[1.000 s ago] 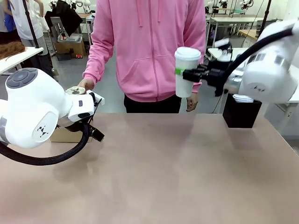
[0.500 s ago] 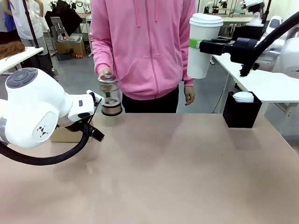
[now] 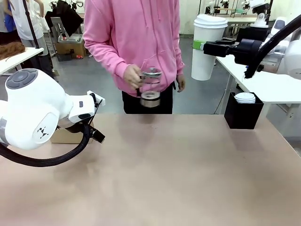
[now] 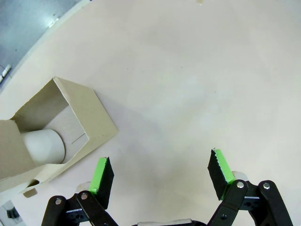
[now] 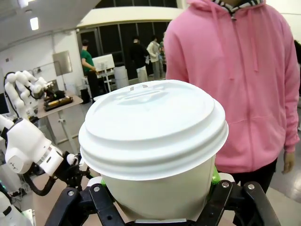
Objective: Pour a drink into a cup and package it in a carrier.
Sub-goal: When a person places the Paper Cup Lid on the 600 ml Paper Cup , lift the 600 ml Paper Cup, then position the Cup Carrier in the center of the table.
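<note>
Masking right fingers (image 3: 198,45): lidded cup (image 5: 153,136)

Bare table (image 4: 197,84) seen between and ahead of left gripper (image 4: 160,161) fingers; carrier (image 4: 91,115) seen just outside one finger. Gap between right gripper (image 5: 157,190) fingers blocked by cup (image 5: 153,127).

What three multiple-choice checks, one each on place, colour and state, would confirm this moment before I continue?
1. Where is the press jug?
A) in the person's hand, off the table
B) standing mid-table
C) clamped by a gripper

2. What colour is the lid on the cup?
A) black
B) white
C) brown

3. How is the left gripper?
A) shut on the press jug
B) open and empty
C) shut on the cup

Answers:
1 A, the hand holds it up in the air.
2 B, the right gripper clamps a cup with a white lid.
3 B, its green pads stand apart over bare table.
</note>
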{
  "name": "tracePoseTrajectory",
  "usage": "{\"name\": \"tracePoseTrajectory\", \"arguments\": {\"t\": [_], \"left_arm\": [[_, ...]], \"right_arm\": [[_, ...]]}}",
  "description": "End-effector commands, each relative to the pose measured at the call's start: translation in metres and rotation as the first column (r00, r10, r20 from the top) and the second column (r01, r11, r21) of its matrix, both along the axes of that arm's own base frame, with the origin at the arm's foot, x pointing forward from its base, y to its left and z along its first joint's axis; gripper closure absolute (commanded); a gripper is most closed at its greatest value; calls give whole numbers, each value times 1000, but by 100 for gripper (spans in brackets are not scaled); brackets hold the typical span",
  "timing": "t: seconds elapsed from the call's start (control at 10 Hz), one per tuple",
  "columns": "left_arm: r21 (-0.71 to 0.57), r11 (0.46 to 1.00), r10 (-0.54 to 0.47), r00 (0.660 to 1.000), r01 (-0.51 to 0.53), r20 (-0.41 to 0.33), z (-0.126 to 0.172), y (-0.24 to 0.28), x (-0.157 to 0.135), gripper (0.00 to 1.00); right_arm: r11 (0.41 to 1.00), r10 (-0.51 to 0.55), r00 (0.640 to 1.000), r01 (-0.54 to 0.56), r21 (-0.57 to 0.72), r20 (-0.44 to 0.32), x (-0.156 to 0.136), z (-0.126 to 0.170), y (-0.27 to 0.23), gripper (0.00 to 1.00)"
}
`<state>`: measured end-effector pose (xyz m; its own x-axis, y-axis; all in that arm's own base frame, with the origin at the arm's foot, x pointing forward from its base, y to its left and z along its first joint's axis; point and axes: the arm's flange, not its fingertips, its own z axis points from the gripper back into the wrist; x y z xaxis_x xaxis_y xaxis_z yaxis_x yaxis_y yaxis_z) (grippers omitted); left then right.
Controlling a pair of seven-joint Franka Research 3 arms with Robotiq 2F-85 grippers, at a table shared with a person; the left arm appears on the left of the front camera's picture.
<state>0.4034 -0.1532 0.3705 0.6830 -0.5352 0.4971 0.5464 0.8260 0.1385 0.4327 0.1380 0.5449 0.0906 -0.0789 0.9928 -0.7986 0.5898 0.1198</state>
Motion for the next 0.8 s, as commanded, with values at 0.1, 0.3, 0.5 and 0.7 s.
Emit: {"name": "tracePoseTrajectory", "arguments": {"t": [0.1, 0.3, 0.5, 0.7], "left_arm": [[-3, 1000, 1, 1000, -1, -1, 0, 1, 0, 0], [-3, 1000, 1, 1000, -1, -1, 0, 1, 0, 0], [-3, 1000, 1, 1000, -1, -1, 0, 1, 0, 0], [-3, 1000, 1, 1000, -1, -1, 0, 1, 0, 0]], "right_arm": [[1000, 6, 1000, -6, 12, 5, -2, 4, 1, 19], [1000, 6, 1000, -6, 12, 5, -2, 4, 1, 19], [1000, 6, 1000, -6, 12, 5, -2, 4, 1, 19], [1000, 6, 1000, -6, 12, 5, -2, 4, 1, 19]]}}
